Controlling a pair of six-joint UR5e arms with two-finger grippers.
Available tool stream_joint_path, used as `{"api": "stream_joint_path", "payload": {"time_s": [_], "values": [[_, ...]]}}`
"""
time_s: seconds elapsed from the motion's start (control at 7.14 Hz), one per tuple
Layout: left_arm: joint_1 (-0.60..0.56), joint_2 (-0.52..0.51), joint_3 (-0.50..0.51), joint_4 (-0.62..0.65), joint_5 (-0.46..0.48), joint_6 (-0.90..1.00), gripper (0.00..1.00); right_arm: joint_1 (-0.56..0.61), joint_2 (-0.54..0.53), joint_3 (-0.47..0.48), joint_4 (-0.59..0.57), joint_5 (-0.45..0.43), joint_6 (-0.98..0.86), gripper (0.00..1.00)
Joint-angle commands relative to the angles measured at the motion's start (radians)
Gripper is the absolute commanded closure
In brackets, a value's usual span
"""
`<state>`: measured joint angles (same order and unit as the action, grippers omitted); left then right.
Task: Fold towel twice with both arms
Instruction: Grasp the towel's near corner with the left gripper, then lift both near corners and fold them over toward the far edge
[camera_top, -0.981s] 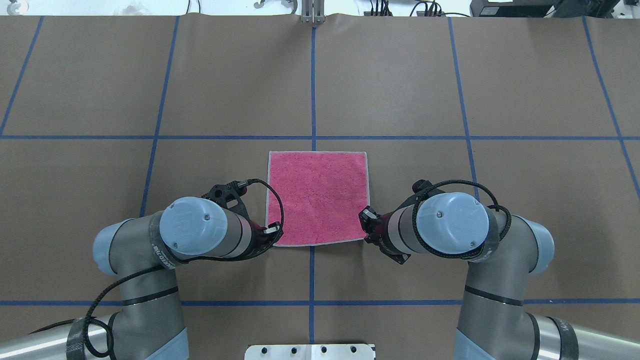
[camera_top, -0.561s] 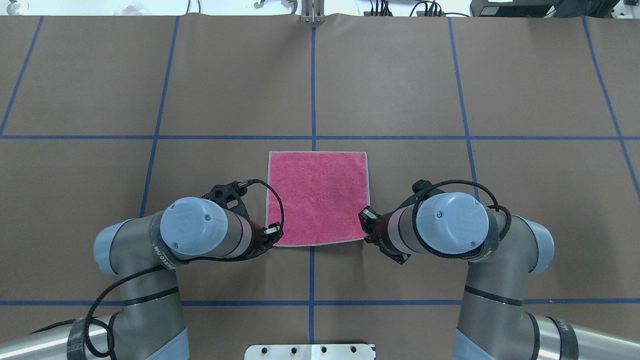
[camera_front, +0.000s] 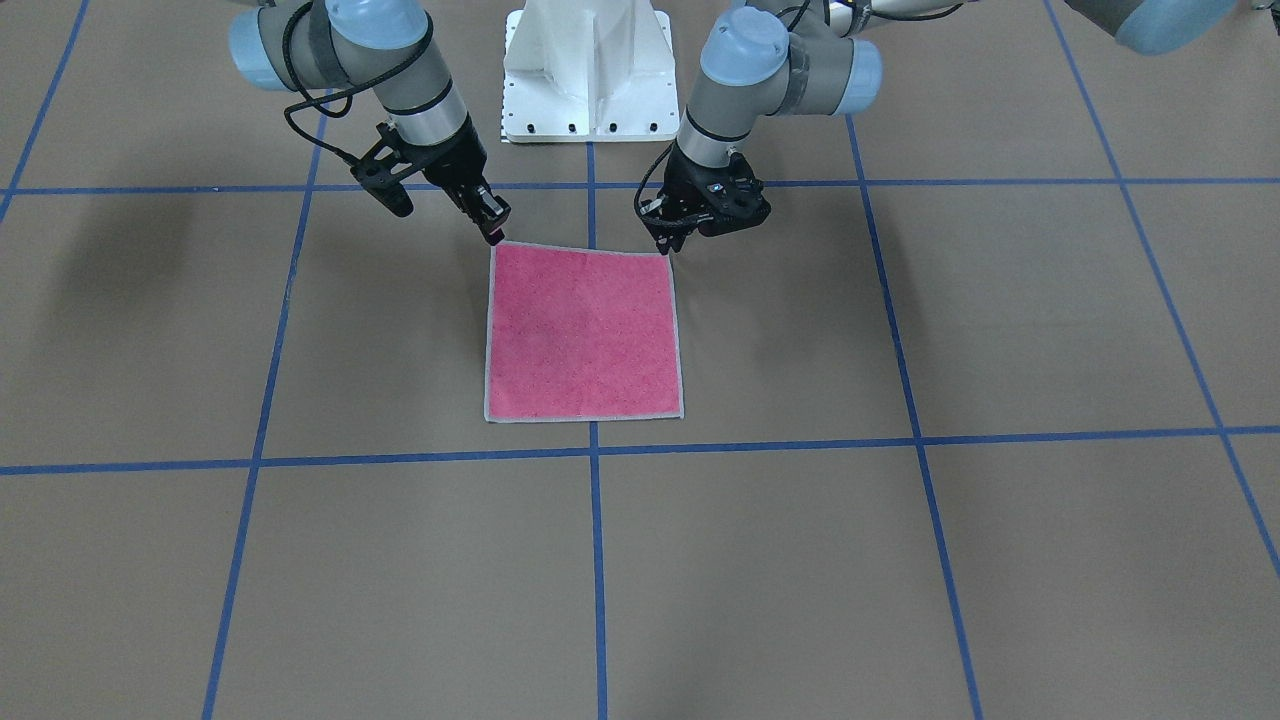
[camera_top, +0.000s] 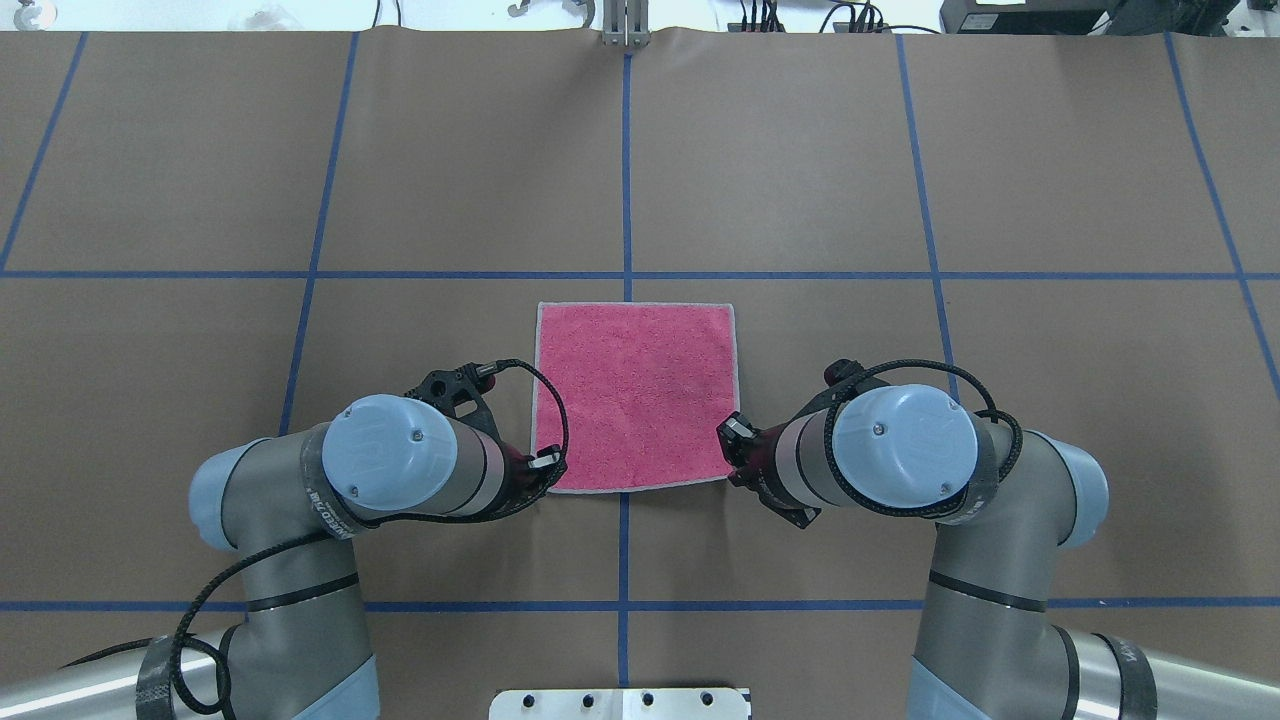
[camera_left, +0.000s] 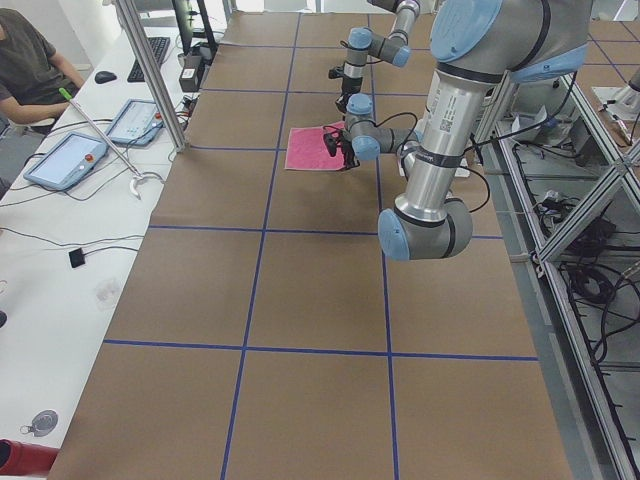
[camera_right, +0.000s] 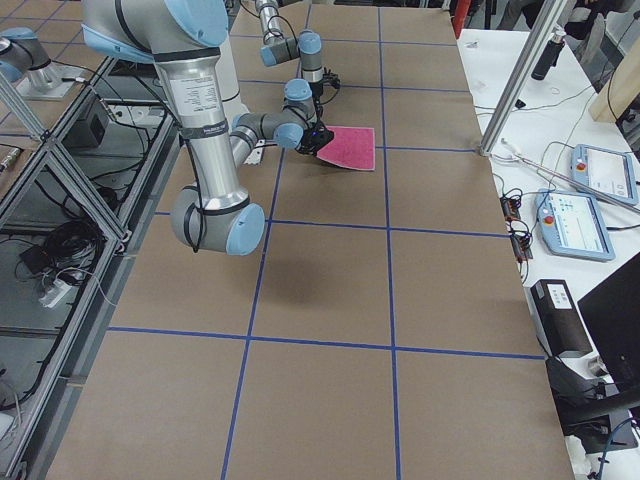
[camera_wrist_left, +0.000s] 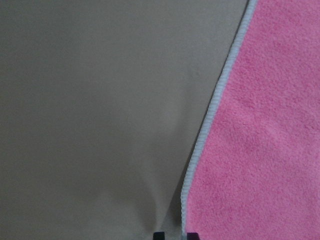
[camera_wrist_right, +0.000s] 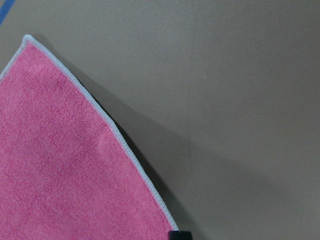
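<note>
The towel (camera_top: 635, 395) lies flat and pink face up on the brown table, also seen in the front view (camera_front: 583, 330). My left gripper (camera_top: 548, 468) is at its near left corner; in the left wrist view the light grey border (camera_wrist_left: 210, 120) runs down between the two close fingertips. My right gripper (camera_top: 733, 440) is at the near right corner (camera_front: 495, 232). In the right wrist view the towel's edge (camera_wrist_right: 120, 137) stands slightly off the table with a shadow under it and ends at the fingertip. My right gripper is shut on the towel's corner; the left is still slightly open.
The white pedestal base (camera_front: 587, 70) stands behind the towel on the robot's side. Blue tape lines (camera_top: 627, 170) mark a grid on the brown table cover. A person (camera_left: 30, 60) sits at a side bench with tablets (camera_left: 68, 158).
Almost nothing: the left arm's elbow has shifted very slightly. The towel and the right arm look the same.
</note>
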<state>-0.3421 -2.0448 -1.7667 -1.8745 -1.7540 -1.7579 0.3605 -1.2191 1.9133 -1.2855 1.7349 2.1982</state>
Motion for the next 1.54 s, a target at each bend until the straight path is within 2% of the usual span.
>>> {"api": "stream_joint_path", "payload": {"time_s": [0.0, 0.14, 0.7, 1.12, 1.4], "values": [[0.0, 0.0, 0.003, 0.0, -0.001, -0.002, 0.92, 0.0, 0.0, 0.001, 0.0, 0.0, 0.0, 1.0], [0.0, -0.006, 0.003, -0.002, -0.001, -0.002, 1.0, 0.0, 0.0, 0.0, 0.0, 0.0, 0.0, 1.0], [-0.005, -0.026, -0.022, -0.003, -0.001, -0.018, 1.0, 0.0, 0.0, 0.001, 0.0, 0.0, 0.0, 1.0], [-0.009, -0.009, -0.112, -0.002, 0.013, -0.066, 1.0, 0.003, -0.026, 0.059, 0.0, 0.029, 0.0, 1.0], [-0.009, -0.02, -0.12, -0.002, 0.011, -0.075, 1.0, 0.018, -0.034, 0.076, 0.0, 0.044, 0.0, 1.0]]}}
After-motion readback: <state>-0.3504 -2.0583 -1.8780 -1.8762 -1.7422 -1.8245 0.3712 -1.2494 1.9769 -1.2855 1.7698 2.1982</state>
